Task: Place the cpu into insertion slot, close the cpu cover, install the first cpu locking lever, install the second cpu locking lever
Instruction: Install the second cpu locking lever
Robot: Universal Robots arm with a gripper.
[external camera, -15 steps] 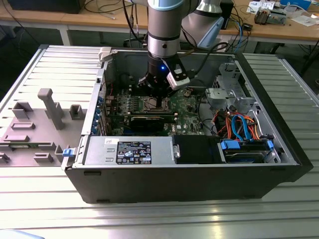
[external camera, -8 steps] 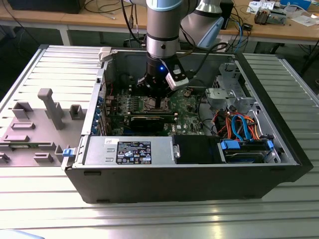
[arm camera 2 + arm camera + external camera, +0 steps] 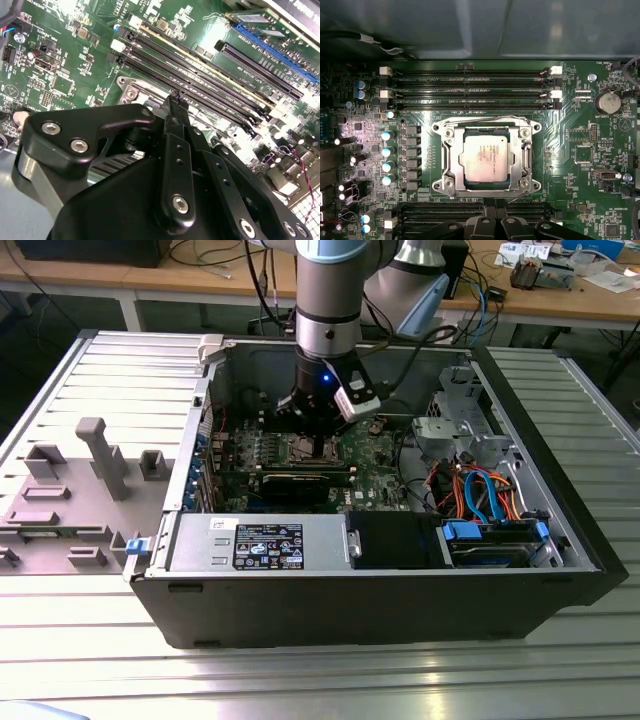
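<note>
Cpu (image 3: pixel 485 157) seated in slot (image 3: pixel 445 150), cover (image 3: pixel 527 155) down.
Gripper (image 3: pixel 490 220) pinched shut, empty, at 6 o'clock; chip looks light, rigid, fragile: edges only.

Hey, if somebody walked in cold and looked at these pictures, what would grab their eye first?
Probably the silver cpu, lying in the insertion slot in the middle of the green circuit board, framed by the cpu cover. Next, the robot arm reaching down into the open computer case, its black hand above the slot.
</note>
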